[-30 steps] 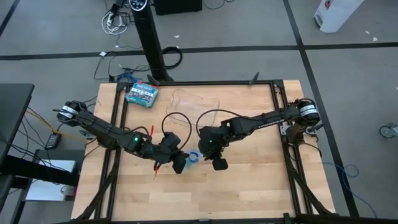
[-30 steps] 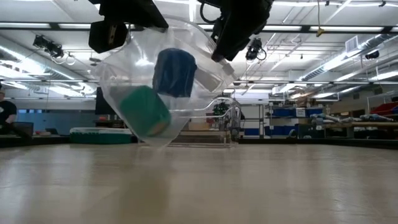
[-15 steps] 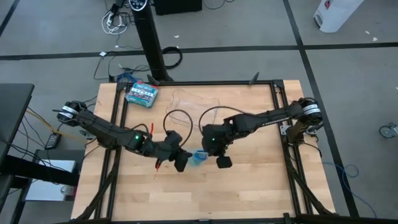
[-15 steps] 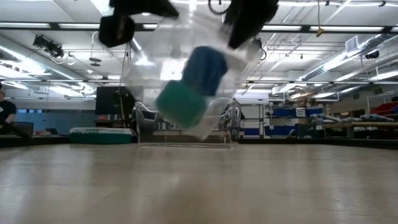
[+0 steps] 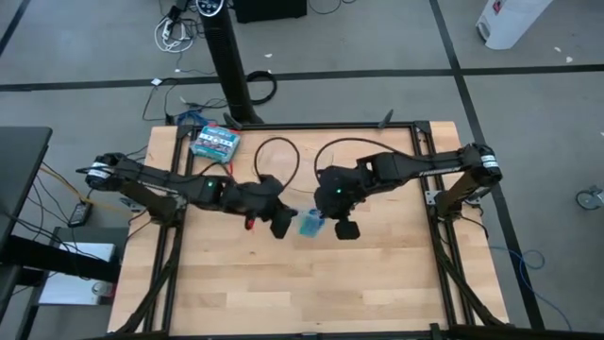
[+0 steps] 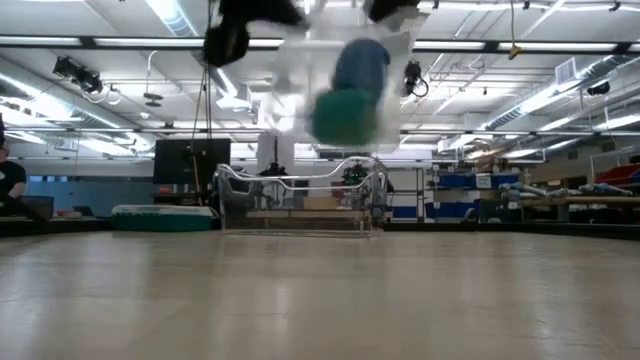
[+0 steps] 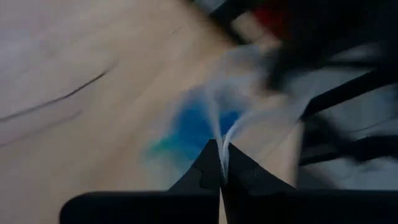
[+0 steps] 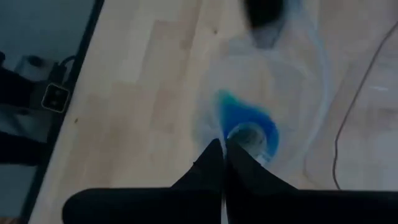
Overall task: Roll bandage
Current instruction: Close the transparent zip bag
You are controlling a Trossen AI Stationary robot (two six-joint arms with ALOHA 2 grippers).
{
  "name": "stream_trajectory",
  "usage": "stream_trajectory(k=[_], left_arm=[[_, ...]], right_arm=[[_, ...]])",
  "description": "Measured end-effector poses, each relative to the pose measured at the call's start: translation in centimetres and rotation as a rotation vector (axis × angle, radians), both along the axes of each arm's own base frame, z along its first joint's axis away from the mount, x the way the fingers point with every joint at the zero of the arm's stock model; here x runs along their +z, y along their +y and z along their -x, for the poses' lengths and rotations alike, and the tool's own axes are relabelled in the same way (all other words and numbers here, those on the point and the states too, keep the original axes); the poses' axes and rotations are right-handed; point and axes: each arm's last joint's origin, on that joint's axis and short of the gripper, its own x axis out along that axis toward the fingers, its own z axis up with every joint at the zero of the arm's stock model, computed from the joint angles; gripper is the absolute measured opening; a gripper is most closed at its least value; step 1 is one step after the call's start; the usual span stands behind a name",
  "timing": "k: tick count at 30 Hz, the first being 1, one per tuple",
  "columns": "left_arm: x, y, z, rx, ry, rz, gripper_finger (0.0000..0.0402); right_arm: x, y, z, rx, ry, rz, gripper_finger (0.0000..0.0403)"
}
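You see the bandage, a small blue roll, hanging beside a teal-green roll inside a clear bag above mid-table. Left gripper and right gripper each pinch a bag edge, fingers pressed together. Judged light, soft and compressible; grip the roll's sides, since the film looks slippery.

Left gripper, right gripper clamped, raised

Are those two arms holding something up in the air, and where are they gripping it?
Yes: a clear plastic bag containing two rolls, lifted off the table. The left pincer and right pincer each pinch its top edge.
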Motion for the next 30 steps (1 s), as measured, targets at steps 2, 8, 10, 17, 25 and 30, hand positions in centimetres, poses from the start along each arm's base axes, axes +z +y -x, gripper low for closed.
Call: stream_trajectory(k=[2, 8, 10, 17, 25, 30], left_arm=[[-1.4, 0.8, -0.1, 0.025, 0.106, -0.013, 0.0004], [-1.5, 1.0, -0.8, -0.084, 0.082, 0.025, 0.0004], [-1.8, 1.1, -0.9, -0.086, 0.093, 0.007, 0.0004], [-1.8, 1.2, -0.8, -0.108, 0.105, -0.062, 0.0004], [-2.0, 1.2, -0.5, -0.118, 0.14, -0.064, 0.0004], [-2.3, 1.2, -0.4, -0.124, 0.165, -0.062, 0.0004]], right_arm=[[-0.6, 0.0, -0.5, 0.018, 0.015, -0.01, 0.0], [-0.9, -0.4, 0.0, -0.029, 0.089, -0.024, 0.0], [-1.6, -0.4, -0.2, -0.011, 0.136, -0.048, 0.0], [-1.7, -0.8, 0.2, -0.052, 0.185, -0.063, 0.0005], [0.9, -1.8, 2.6, -0.172, 0.146, -0.125, 0.0056], [1.0, -2.0, 4.0, -0.214, 0.228, -0.112, 0.0099]])
